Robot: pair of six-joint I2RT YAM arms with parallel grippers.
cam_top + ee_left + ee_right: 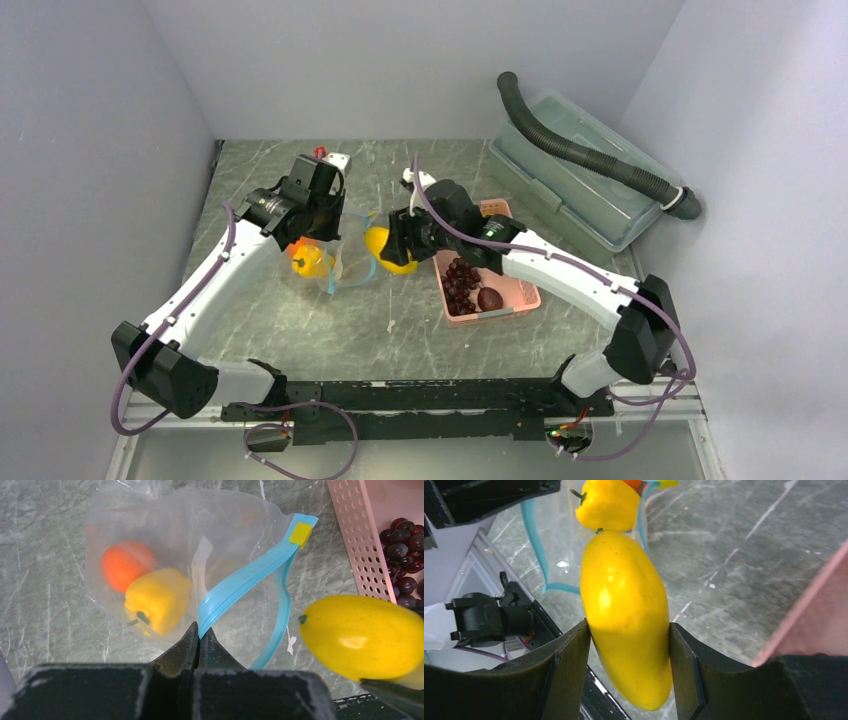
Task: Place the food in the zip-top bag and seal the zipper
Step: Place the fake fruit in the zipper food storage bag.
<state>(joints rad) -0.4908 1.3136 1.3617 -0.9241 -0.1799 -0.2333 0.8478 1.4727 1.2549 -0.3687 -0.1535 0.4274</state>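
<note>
The clear zip-top bag (215, 525) lies on the marbled table with an orange (125, 565) and a yellow bell pepper (159, 599) inside. Its mouth gapes, and the blue zipper strip (240, 580) ends in a small yellow tab (301, 533). My left gripper (199, 630) is shut on the near edge of that strip. My right gripper (628, 626) is shut on a yellow oblong fruit (626, 610), held just outside the bag's mouth with its stem end towards the pepper (606, 505). From above, the fruit (385, 250) hangs right of the bag (345, 260).
A pink slotted basket (520, 300) right of the bag holds dark purple grapes (460, 280) and a reddish-brown round fruit (490, 298). A large clear lidded box (580, 190) with a dark ribbed hose (590, 155) across it stands at the back right. Grey walls close the sides.
</note>
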